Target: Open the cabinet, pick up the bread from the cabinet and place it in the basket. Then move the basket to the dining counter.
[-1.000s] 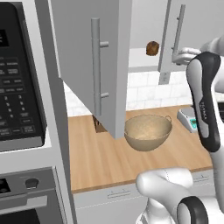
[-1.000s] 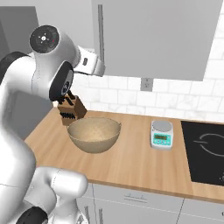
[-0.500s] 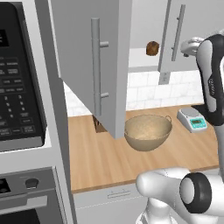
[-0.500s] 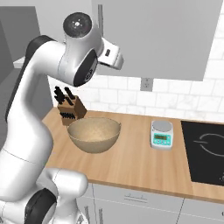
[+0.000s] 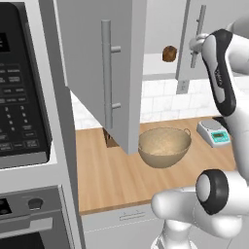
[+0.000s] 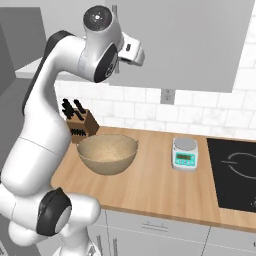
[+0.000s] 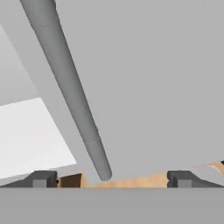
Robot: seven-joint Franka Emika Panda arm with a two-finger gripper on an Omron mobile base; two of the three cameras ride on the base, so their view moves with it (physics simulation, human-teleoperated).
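Gripper (image 7: 112,179): fingers spread wide, grasping nothing, facing the cabinet (image 7: 148,87) door; its bar handle (image 7: 70,92) between the 2 fingertips.

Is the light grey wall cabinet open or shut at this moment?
Half open. The light grey wall cabinet's left door is swung out, exposing the small dark brown bread on its shelf; the right door looks shut.

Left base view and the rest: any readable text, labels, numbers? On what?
None legible.
Microwave keypad: rows of pale marks on the black panel, too blurred to read.
Kitchen scale: green display with dark marks, too small to read.
Oven panel below the microwave: no text can be made out.
Cabinet, basket, bread: no markings visible.
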